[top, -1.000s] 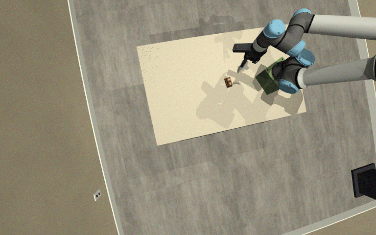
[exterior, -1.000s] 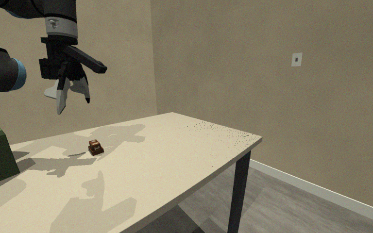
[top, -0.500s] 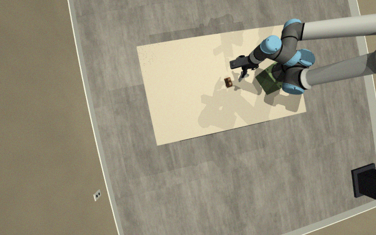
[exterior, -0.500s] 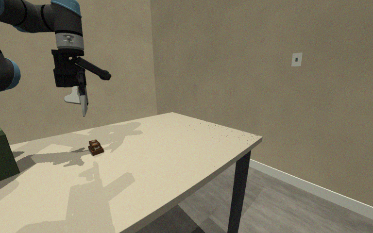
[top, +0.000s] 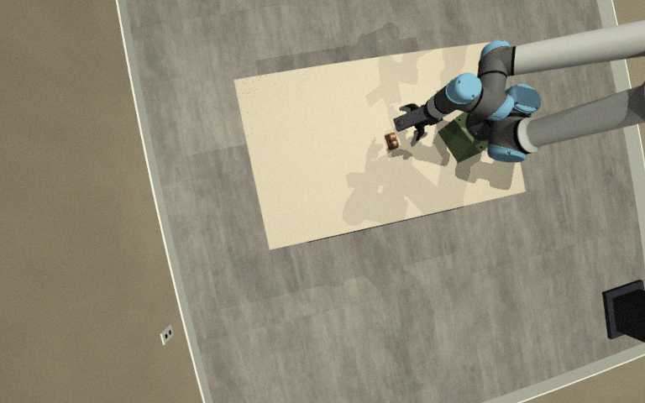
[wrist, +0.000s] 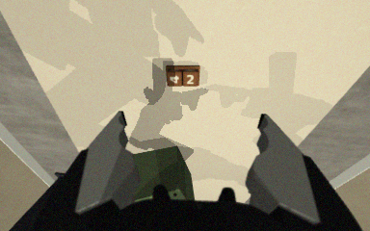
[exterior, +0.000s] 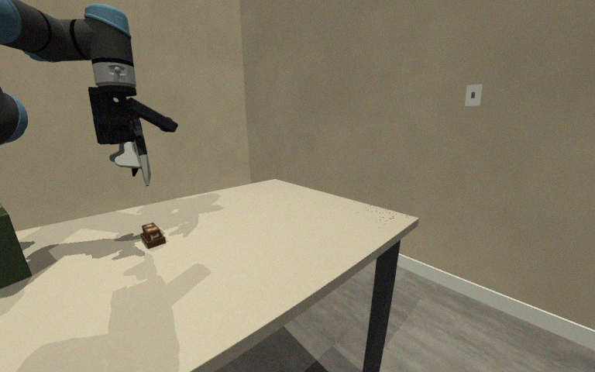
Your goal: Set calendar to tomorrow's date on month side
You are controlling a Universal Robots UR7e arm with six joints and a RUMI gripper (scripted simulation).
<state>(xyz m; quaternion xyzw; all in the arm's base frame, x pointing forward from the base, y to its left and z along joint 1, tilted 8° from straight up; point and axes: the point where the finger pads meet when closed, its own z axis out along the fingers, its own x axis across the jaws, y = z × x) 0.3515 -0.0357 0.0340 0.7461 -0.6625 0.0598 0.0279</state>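
Top view, calendar: a small brown wooden date calendar (top: 391, 141) (exterior: 153, 236) (wrist: 183, 76) on the pale cream rectangular desk (top: 304, 156) (exterior: 263, 245) (wrist: 231, 29), apart from the dark green box-shaped base (top: 458, 139) (exterior: 11, 249) (wrist: 164, 168).
Top view, claw: the black-and-grey two-fingered claw (top: 412, 124) (exterior: 142, 177) (wrist: 191, 113) hangs beside the calendar, over its side nearer the green base.
Exterior view, height: the claw is well above the calendar, touching nothing; good work here means centring over one cube before lowering straight down.
Exterior view, tray: the brown tray (exterior: 153, 242) (wrist: 183, 67) carries the cubes, which rise above its rim.
Wrist view, claw state: fingers spread fully, nothing between them.
Wrist view, cubes: two brown cubes with white digits sit side by side in the tray; the right one (wrist: 191, 79) reads 2, the left one (wrist: 174, 79) seems a 4 turned sideways.
Wrist view, approach: the fingers probably need squaring to the chosen cube, sparing its neighbour.
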